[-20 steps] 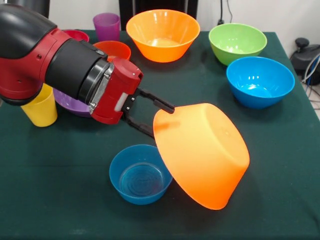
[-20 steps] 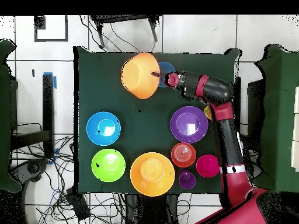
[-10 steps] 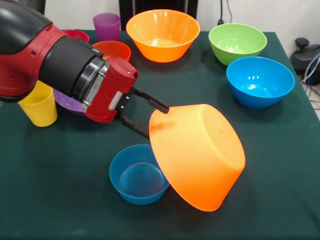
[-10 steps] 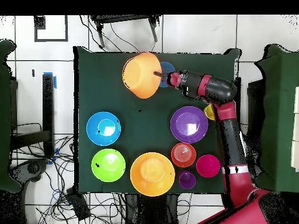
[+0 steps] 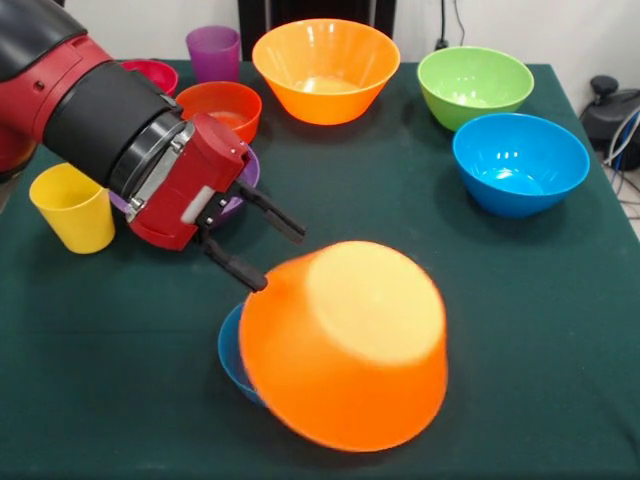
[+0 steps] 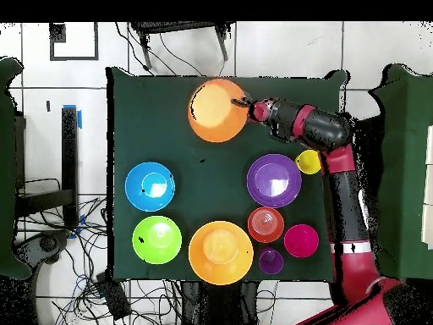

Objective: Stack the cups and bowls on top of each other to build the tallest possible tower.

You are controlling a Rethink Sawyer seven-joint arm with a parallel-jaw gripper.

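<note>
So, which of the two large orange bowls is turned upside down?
The near orange bowl by the gripper, bottom up over the small blue bowl; the far one stands upright.

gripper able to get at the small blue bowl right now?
Probably not. The overturned orange bowl covers most of the small blue bowl; only an edge shows beside it. The gripper, jaws open, is right next to both.

An upturned large orange bowl (image 5: 345,345), blurred at its base, hides most of a small teal bowl (image 5: 229,352) at the near side. The robot arm (image 5: 90,120) covers most of the purple bowl (image 5: 247,172).
</note>
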